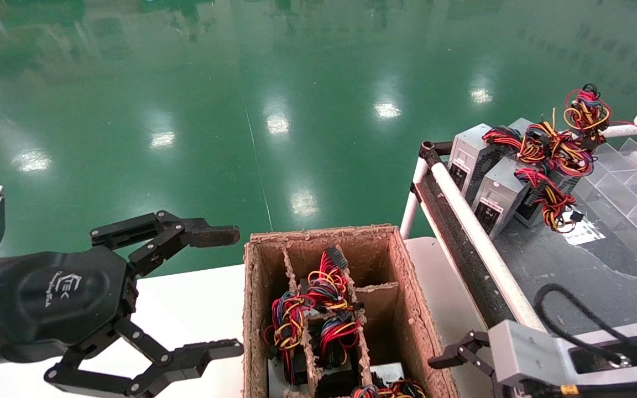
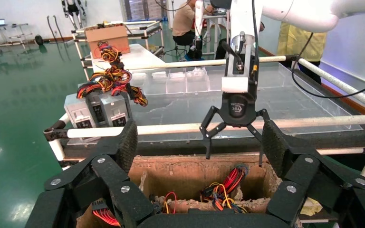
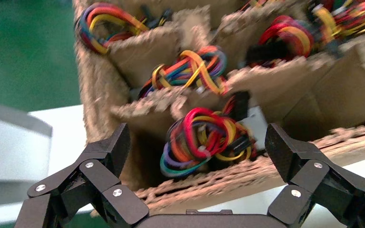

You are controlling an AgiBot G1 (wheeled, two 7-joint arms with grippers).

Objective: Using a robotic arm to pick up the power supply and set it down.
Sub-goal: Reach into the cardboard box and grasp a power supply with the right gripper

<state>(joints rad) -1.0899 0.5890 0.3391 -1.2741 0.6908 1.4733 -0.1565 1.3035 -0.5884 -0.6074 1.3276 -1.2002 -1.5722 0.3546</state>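
Right claw [image 3: 197, 156] spread and empty, poised over the cardboard divider box [image 1: 407, 287] to straddle the power supply [image 3: 204, 140] standing wires-up in its near compartment; left claw [image 1: 224, 293] likewise spread, parked above the bench [image 1: 186, 309] beside the box.

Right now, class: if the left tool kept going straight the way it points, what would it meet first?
Probably the right claw, beyond the cardboard divider box: the open left tool points over the top of the box, though depth is unclear.
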